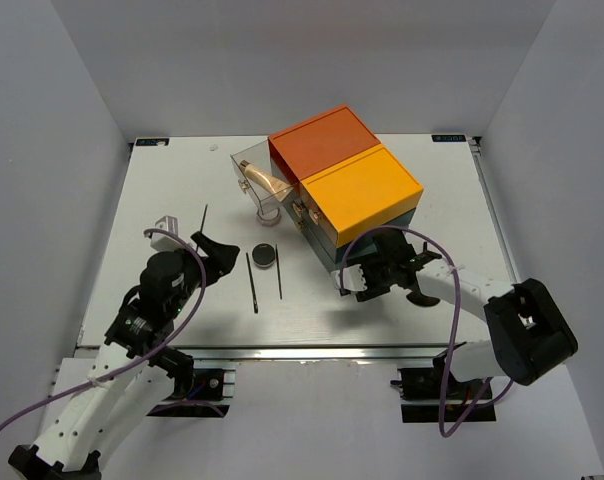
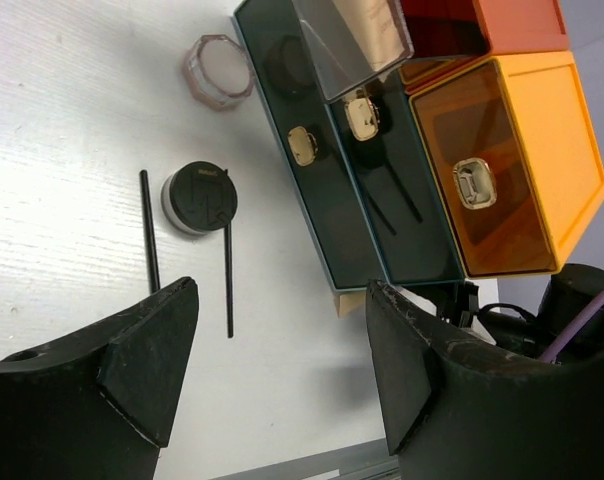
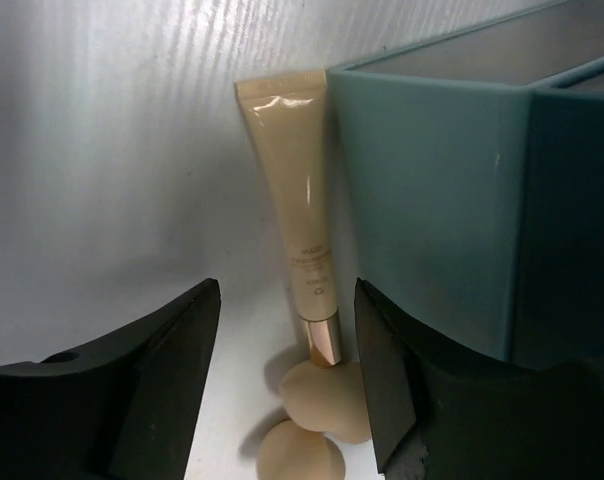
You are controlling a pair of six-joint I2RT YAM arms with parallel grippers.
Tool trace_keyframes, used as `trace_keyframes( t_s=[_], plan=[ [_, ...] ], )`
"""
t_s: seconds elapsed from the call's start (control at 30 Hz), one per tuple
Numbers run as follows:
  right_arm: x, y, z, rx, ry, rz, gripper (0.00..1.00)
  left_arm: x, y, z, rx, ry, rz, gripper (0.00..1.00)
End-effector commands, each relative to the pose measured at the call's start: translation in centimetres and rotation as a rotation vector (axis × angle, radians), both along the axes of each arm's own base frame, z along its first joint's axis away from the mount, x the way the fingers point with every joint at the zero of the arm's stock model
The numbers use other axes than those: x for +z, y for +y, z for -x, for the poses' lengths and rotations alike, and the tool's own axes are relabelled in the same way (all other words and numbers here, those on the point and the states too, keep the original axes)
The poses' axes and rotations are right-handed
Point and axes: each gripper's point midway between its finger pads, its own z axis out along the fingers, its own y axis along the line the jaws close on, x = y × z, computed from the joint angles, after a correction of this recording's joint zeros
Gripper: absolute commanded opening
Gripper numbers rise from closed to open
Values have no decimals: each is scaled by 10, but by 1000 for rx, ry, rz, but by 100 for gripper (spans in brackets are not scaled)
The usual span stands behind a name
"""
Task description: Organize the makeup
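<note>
The round black compact (image 1: 265, 254) lies on the white table with two thin black sticks (image 1: 252, 282) (image 1: 279, 272) beside it. The pinkish jar (image 1: 269, 212) stands by the drawer box. The left wrist view shows the jar (image 2: 219, 70), the compact (image 2: 199, 197) and the sticks (image 2: 149, 230) (image 2: 228, 270). My left gripper (image 1: 217, 255) (image 2: 282, 350) is open and empty, left of them. My right gripper (image 1: 357, 280) (image 3: 287, 350) is open at the teal drawer's corner, its jaws either side of the beige tube (image 3: 300, 220) and two beige sponges (image 3: 332, 395) (image 3: 300, 455).
The orange, yellow and teal drawer box (image 1: 357, 185) stands mid-table, its teal wall (image 3: 432, 200) right beside the tube. A clear drawer (image 1: 252, 170) is pulled out on its left with something beige inside. A thin black stick-like thing (image 1: 203, 217) and a white bracket (image 1: 162, 222) lie far left.
</note>
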Motion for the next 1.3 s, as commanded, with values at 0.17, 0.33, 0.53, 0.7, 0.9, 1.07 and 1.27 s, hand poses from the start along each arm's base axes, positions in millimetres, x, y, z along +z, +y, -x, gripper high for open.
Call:
trace_keyframes(
  t_s=[0.17,0.33,0.53,0.7,0.9,1.07,1.27],
  plan=[
    [-12,3,-16,49,-53,53,56,-13,10,6,44,47,-24,78],
    [-20,5,-24,38,-57,64,54,-12,9,3,36,47,-39,78],
    [-37,0,1,139,102,140,49,-10,7,1,26,45,-46,78],
    [-49,-26,53,266,290,231,38,-9,8,2,33,41,-38,78],
    [-40,-34,76,283,317,217,38,-10,8,2,33,40,-37,78],
    [-32,-39,94,263,352,190,35,-9,5,-1,21,32,-39,78],
    [-34,-40,108,173,436,161,8,-7,1,-5,9,25,-39,78]
  ],
)
